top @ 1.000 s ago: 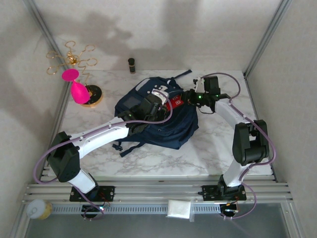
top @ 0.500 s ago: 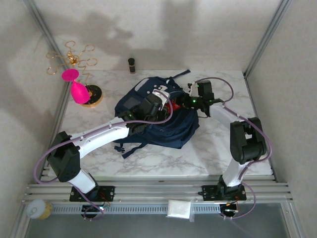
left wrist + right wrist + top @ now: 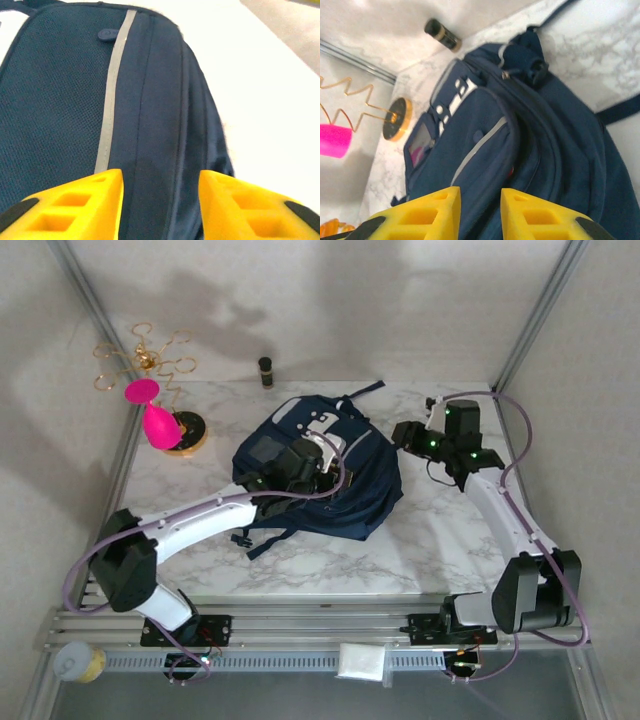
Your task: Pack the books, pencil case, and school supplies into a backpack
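the backpack [image 3: 365, 495] lies beneath the left gripper [image 3: 157, 175], jaws parted, and beside the right gripper [image 3: 479, 192], likewise parted.

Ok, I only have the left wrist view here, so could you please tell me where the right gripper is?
Observer: The right gripper is beside the far right edge of the backpack, jaws apart with nothing between them.
Operator: Thank you. And where over the bag is my left gripper?
Observer: The left gripper is above the middle of the backpack, with the arm reaching in from the near left.
Operator: Is anything else standing nearby?
Observer: A small dark bottle stands beyond the backpack, close to the back wall.
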Controlling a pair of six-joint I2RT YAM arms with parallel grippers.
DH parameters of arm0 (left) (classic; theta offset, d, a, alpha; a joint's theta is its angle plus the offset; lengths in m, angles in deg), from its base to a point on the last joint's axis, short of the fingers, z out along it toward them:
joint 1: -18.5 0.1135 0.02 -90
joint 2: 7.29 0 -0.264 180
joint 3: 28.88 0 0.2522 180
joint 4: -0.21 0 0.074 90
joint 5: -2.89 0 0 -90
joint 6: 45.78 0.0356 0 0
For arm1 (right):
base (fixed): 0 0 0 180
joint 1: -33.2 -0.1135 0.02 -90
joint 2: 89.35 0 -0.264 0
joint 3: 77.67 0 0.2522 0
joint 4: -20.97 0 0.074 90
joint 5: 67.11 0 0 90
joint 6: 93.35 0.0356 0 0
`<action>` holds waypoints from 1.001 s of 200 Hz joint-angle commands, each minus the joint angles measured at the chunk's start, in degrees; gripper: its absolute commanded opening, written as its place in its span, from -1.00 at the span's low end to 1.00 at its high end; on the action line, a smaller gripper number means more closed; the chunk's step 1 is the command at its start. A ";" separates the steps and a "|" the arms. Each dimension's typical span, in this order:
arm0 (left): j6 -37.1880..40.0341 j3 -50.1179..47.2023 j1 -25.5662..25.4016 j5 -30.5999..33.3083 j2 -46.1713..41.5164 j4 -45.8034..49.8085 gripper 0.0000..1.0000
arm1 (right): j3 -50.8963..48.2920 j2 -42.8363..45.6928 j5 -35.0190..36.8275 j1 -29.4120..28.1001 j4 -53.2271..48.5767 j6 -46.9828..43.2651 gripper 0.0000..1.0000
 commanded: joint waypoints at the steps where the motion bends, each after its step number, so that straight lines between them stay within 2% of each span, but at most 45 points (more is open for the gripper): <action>1: -6.65 -6.20 1.95 -7.69 -9.17 -3.90 -0.06 | -2.33 1.42 6.22 -6.97 -7.87 2.04 -0.42; 30: -14.59 -15.88 7.63 -4.62 -18.90 -7.37 0.07 | -7.04 0.72 11.56 -21.36 -4.19 11.39 -0.35; 52: -19.09 -19.09 12.00 -3.04 -19.76 -7.14 0.14 | -7.97 -2.84 14.02 -27.81 1.00 15.46 -0.24; 80: -25.21 -21.85 15.34 -1.72 -15.69 -10.64 0.15 | -6.45 -8.39 13.86 -27.09 4.81 14.10 -0.19; 101: -29.18 -23.71 17.11 -3.89 -11.13 -17.23 0.15 | -4.91 -10.73 13.60 -23.64 7.04 10.78 -0.14; 120: -31.59 -22.74 17.59 -7.03 -5.77 -20.87 0.14 | -2.08 -12.21 13.82 -20.25 5.80 7.52 -0.14; 133: -33.19 -22.84 17.33 -9.09 -3.05 -24.45 0.11 | -0.31 -11.51 17.80 -19.86 2.99 5.67 -0.13; 146: -35.30 -23.62 16.64 -8.67 -1.36 -27.04 0.11 | -0.26 -10.00 18.17 -20.11 2.09 4.95 -0.12; 168: -37.07 -23.63 16.00 -8.81 1.38 -29.03 0.10 | -2.03 -7.17 20.33 -23.12 -1.78 8.25 -0.11; 186: -38.02 -23.86 16.05 -9.40 1.76 -30.13 0.03 | -3.06 -5.40 25.68 -28.80 -5.73 13.35 -0.11; 200: -39.50 -24.86 16.23 -10.83 1.04 -32.19 0.04 | -3.94 -5.17 28.95 -35.69 -6.31 18.44 -0.13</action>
